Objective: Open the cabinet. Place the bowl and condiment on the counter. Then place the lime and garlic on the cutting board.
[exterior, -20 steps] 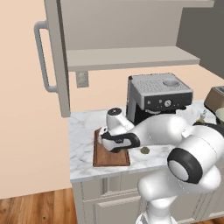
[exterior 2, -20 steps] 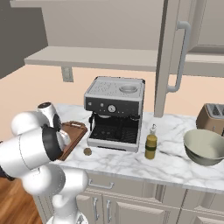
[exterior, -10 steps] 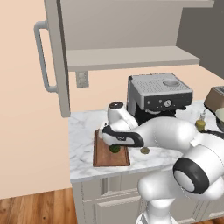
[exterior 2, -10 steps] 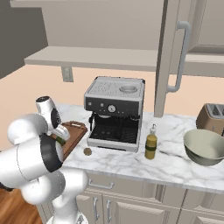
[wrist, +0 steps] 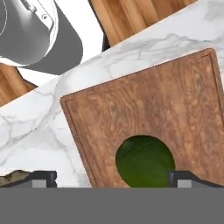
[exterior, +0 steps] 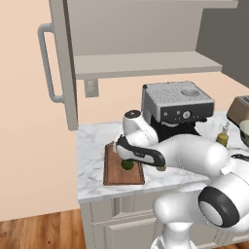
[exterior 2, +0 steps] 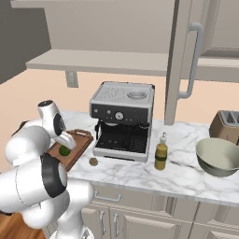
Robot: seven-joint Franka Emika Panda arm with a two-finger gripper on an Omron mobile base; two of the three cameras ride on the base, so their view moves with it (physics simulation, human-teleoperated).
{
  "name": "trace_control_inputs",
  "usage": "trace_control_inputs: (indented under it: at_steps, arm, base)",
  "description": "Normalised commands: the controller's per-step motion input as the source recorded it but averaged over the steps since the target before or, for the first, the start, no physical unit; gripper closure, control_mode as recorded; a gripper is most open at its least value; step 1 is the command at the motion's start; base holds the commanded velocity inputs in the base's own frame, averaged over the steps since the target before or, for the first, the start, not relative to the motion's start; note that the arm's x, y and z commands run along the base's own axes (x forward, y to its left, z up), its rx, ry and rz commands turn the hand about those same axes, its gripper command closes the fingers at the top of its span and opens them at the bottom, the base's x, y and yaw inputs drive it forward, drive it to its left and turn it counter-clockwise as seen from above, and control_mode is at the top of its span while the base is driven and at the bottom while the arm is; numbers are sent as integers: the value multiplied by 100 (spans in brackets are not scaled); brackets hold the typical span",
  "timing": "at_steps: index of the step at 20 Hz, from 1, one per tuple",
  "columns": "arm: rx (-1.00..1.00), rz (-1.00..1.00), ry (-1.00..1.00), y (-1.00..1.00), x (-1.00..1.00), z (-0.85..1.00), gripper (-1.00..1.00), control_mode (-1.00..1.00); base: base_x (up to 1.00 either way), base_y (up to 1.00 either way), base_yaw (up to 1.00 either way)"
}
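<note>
The dark-green lime (exterior: 127, 165) (exterior 2: 64, 151) (wrist: 144, 161) lies on the dark wooden cutting board (exterior: 118, 174) (exterior 2: 78, 148) (wrist: 175, 100). My gripper (exterior: 126, 156) (exterior 2: 66, 144) (wrist: 113, 178) hangs just above it, open, its tips wider apart than the fruit. The tan garlic (exterior: 161, 168) (exterior 2: 93, 161) rests on the marble counter (exterior: 92, 160) (exterior 2: 186, 172) right of the board. The yellow-olive condiment (exterior: 223, 137) (exterior 2: 161, 153) and the pale green bowl (exterior 2: 218, 156) (exterior: 244, 132) stand on the counter to the right. The cabinet door (exterior: 62, 63) (exterior 2: 184, 60) stands open.
A silver coffee machine (exterior: 177, 102) (exterior 2: 122, 119) stands behind the board and garlic. A toaster (exterior 2: 226, 126) sits at the far right by the wall. The open cabinet shelf (exterior: 141, 63) hangs above the counter.
The gripper has opened and let go of the lime, which now lies on the cutting board. The hand has risen slightly.
</note>
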Motion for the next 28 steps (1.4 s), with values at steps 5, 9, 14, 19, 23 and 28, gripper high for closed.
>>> trace_control_inputs:
  at_steps: [5, 9, 14, 19, 23, 28]
  arm:
    - [0, 0, 0, -34, -10, 3, -100, -100]
    - [0, 0, 0, -39, -6, 3, -100, -100]
    - [0, 0, 0, -35, -10, 0, -100, -100]
    - [0, 0, 0, -30, -11, 0, -100, -100]
    - [0, 0, 0, -34, -5, 0, -100, -100]
    - [0, 0, 0, -41, 0, 0, -100, -100]
  base:
    - [0, 0, 0]
    - [0, 0, 0]
    - [0, 0, 0]
    - [0, 0, 0]
    - [0, 0, 0]
    - [0, 0, 0]
